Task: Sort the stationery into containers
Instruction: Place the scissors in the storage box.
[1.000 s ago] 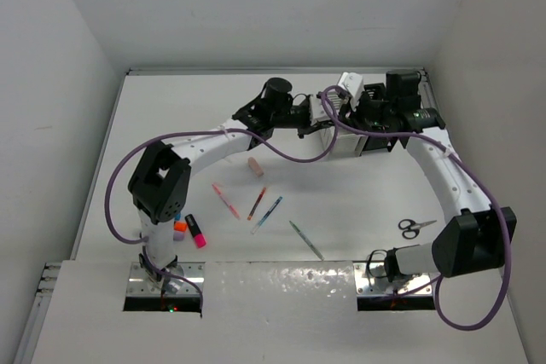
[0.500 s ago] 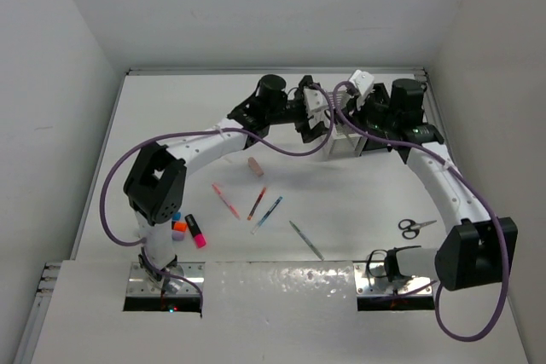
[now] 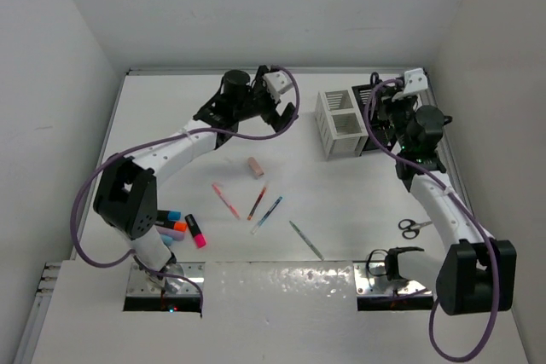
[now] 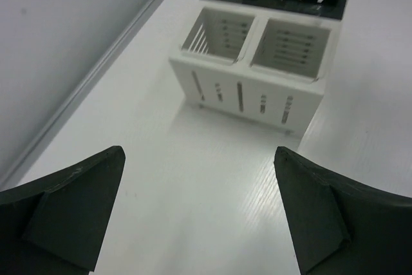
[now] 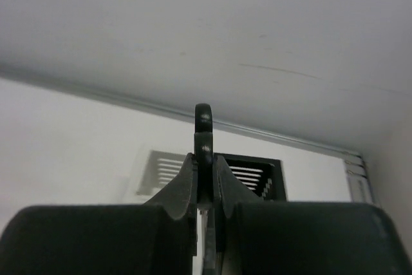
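Overhead, my left gripper [image 3: 278, 117] hangs over the far half of the table with its jaws spread wide and nothing between them. The white organiser [image 3: 345, 147] stands at its 3 o'clock, apart from it, and the black organiser [image 4: 257, 4] sits flush against the white one's far-right side. The loose stationery lies toward me. The pink eraser [image 3: 255, 167] is at about 6 o'clock from the left gripper, with the pink pen [image 3: 225, 200], red pen [image 3: 258, 203] and blue pen [image 3: 267, 215] bunched beyond it on the same bearing. The grey pen [image 3: 305, 240] lies nearer my edge at 5 o'clock. The highlighters [image 3: 179, 226] cluster by the left arm's base at 7 o'clock. The scissors [image 3: 415, 228] lie at 6 o'clock from the right wrist, well apart from both organisers. The left wrist view adds what the overhead hides: the two white compartments facing it look bare inside, and something pale pokes up in the black one, too cropped to name. My right gripper [image 5: 205, 159] is lost against the black organiser from above. Its own camera shows the fingers pressed together above both organisers, with a thin dark round-tipped sliver between the tips. I cannot tell whether that is a held item or part of the gripper.
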You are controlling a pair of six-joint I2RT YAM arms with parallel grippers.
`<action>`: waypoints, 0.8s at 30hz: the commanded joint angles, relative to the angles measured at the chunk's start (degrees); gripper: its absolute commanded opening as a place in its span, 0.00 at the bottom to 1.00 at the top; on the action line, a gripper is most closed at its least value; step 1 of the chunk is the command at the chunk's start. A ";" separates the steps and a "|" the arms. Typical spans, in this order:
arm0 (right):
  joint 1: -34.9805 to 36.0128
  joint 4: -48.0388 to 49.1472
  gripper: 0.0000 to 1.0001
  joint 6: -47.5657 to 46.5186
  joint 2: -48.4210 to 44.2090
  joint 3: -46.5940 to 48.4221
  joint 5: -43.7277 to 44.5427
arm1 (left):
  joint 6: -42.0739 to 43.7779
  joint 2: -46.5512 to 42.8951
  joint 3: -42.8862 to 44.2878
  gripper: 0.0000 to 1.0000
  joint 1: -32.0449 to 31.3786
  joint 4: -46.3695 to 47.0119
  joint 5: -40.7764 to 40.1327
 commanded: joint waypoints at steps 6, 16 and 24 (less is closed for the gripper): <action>-2.02 25.17 0.00 1.34 8.10 -4.69 14.97 | -2.64 -6.24 -6.39 1.00 1.62 -0.84 -11.10; -3.78 31.78 0.00 2.66 15.83 -9.07 13.64 | -3.96 -9.41 -11.93 1.00 3.03 -0.14 -12.69; -3.78 30.83 0.00 4.85 15.76 -11.89 15.32 | -4.49 -8.79 -12.11 1.00 3.91 1.71 -12.86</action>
